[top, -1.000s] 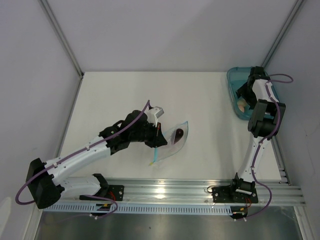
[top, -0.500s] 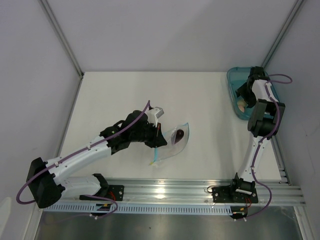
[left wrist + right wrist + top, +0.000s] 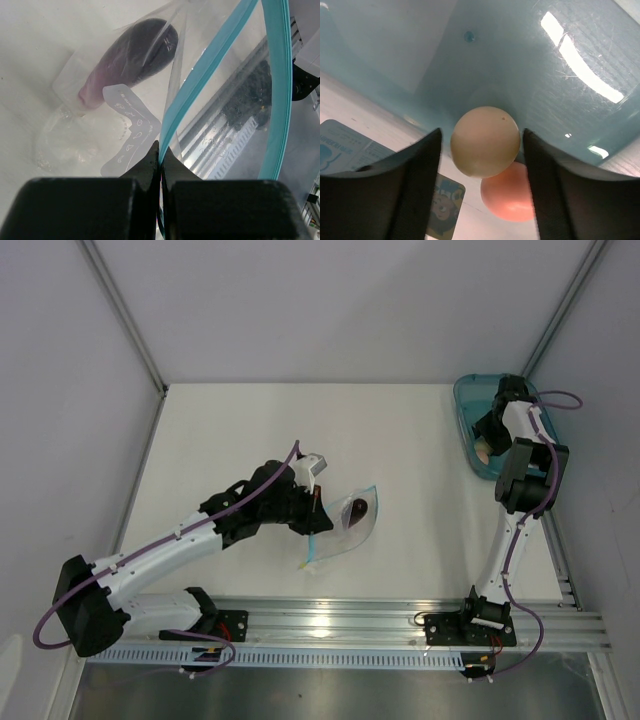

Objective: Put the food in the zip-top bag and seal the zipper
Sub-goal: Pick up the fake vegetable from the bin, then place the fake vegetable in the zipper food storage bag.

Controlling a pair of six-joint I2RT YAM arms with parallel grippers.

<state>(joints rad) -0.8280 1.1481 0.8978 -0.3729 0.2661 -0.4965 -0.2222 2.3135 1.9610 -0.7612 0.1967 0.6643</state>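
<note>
Mid-surface (image 3: 250,430), the zip-top bag (image 3: 345,535) holds the dark purple piece (image 3: 135,55), with the left hand (image 3: 160,150) pinched on its zipper (image 3: 210,85). The teal tray (image 3: 560,100) holds a peach-pink ball (image 3: 507,197) and a cream ball (image 3: 485,141). The cream ball sits between the parted fingers of the right hand (image 3: 481,136).

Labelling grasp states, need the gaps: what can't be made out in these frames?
- Right wrist: whether the right gripper touches the cream ball; peach ball half hidden behind it.
- Top view: that gripper over the teal tray, hidden by its own wrist.
- Left wrist: label on the zip-top bag, print too small; zipper ends cut off by the frame.
</note>
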